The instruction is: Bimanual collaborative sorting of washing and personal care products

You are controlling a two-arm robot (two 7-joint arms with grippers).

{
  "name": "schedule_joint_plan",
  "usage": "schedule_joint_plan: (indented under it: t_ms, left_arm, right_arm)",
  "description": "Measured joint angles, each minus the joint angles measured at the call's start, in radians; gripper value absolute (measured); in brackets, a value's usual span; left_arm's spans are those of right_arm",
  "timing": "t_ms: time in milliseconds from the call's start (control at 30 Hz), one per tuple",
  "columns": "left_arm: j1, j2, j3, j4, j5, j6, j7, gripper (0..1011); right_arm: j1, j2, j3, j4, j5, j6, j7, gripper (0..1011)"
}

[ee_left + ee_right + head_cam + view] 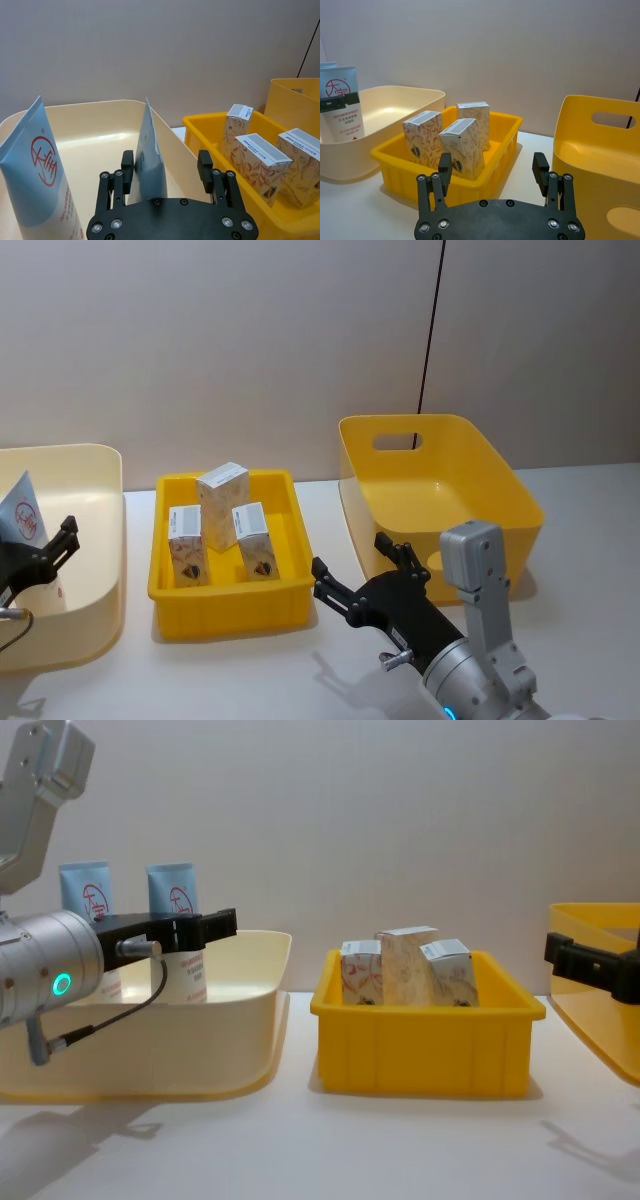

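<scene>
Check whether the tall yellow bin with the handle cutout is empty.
Empty: the tall yellow bin shows a bare floor in the head view.

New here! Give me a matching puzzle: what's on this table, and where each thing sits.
1 light-blue plastic squeeze tubes
2 beige patterned cardboard cartons
3 left pincer
4 right pincer

A in the shallow yellow plastic tray
B open, between tray and deep yellow plastic bin
C standing in the cream plastic tub
D open around one tube

Pairs: 1-C, 2-A, 3-D, 4-B

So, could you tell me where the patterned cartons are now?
In the head view the cartons stand in the shallow yellow tray, between the cream bin on the robot's left and the deep yellow bin on its right.
</scene>
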Motion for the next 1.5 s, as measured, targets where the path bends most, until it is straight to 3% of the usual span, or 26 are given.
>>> schedule_joint_plan:
  t_ms: [333, 533, 633, 967, 1500]
  left_arm:
    - [-0.015, -0.007, 0.004, 0.016, 0.004, 0.001, -0.005, 536]
    - [-0.019, -0.01, 0.005, 0.022, 0.005, 0.002, -0.007, 306]
    - [-0.02, -0.01, 0.005, 0.023, 0.005, 0.002, -0.008, 258]
    - [-0.022, -0.005, 0.003, 0.025, 0.005, -0.011, -0.039, 219]
    - [-0.048, 0.035, -0.018, -0.01, -0.035, -0.105, -0.186, 219]
  right_arm:
    - [0.0, 0.0, 0.0, 0.0, 0.0, 0.0, 0.0, 1001]
    - [0.0, 0.0, 0.0, 0.0, 0.0, 0.0, 0.0, 1001]
    - [0.0, 0.0, 0.0, 0.0, 0.0, 0.0, 0.0, 1001]
    - [0.0, 0.0, 0.0, 0.0, 0.0, 0.0, 0.0, 1001]
    - [0.0, 0.0, 0.0, 0.0, 0.0, 0.0, 0.0, 1001]
